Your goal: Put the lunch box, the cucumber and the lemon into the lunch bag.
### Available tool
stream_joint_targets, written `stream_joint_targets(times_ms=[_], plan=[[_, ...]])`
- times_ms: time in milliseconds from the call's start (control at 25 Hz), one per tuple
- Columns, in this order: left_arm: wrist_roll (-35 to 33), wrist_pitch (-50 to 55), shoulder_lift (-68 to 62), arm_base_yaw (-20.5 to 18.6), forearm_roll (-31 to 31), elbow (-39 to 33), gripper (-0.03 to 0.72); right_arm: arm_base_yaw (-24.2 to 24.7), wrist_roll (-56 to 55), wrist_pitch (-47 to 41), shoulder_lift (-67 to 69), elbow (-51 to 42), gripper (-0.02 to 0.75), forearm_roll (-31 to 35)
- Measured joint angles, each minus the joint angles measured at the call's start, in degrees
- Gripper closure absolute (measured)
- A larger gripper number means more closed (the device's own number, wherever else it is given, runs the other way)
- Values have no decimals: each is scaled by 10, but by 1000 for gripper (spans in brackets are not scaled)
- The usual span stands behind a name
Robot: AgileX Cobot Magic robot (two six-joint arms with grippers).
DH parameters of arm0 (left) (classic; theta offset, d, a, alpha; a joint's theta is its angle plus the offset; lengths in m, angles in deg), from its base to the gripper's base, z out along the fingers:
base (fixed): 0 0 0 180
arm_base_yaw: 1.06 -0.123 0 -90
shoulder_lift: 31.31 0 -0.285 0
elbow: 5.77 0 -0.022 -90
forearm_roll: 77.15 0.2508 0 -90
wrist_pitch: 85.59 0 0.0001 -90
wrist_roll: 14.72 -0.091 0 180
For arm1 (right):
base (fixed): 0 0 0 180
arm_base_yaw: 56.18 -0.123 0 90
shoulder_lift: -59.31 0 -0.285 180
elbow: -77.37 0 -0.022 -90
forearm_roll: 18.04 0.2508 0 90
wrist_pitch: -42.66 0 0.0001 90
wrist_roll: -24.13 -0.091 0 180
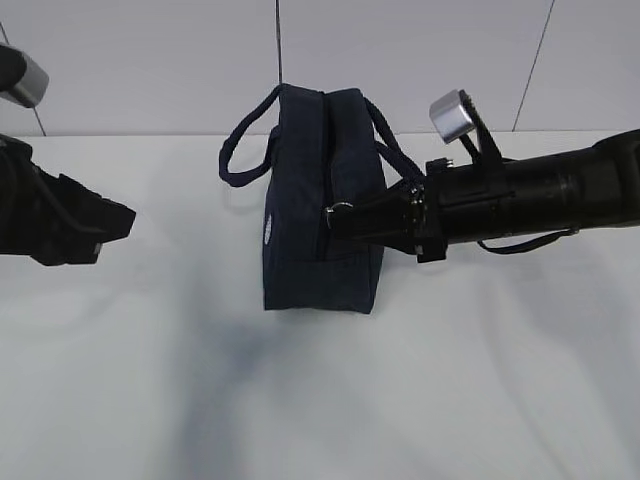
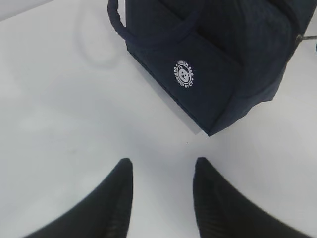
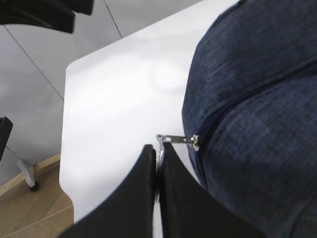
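Note:
The dark navy lunch bag (image 1: pixel 322 200) stands upright mid-table with its zipper closed along the top and down the near end; its white round logo (image 2: pixel 184 73) faces the left side. My right gripper (image 1: pixel 338 214) is shut on the silver ring pull (image 3: pixel 160 148) of the zipper at the bag's near end, the ring pinched between its black fingers (image 3: pixel 143 178). My left gripper (image 2: pixel 162 166) is open and empty, hovering over the bare table left of the bag (image 2: pixel 213 59). The lunch box, the cucumber and the lemon are out of view.
The white table (image 1: pixel 150 380) extends around the bag on all sides. A tiled grey wall (image 1: pixel 400 50) runs behind it. In the right wrist view the table's rounded corner (image 3: pixel 72 69) and the floor beyond it show.

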Motion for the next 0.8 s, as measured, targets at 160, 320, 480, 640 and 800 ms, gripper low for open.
stream_joint_targets(times_ms=[160, 320, 480, 640, 800], plan=[[0, 9, 0, 0, 0, 0, 396, 0, 0, 0, -19, 0, 731, 29], [0, 29, 0, 0, 1, 0, 396, 0, 0, -3, -26, 16, 731, 45], [0, 49, 0, 0, 1, 0, 396, 0, 1, 3, -26, 26, 731, 59], [0, 57, 0, 0, -8, 0, 396, 0, 4, 37, -26, 35, 731, 68], [0, 59, 0, 0, -15, 0, 396, 0, 6, 48, -26, 44, 731, 69]])
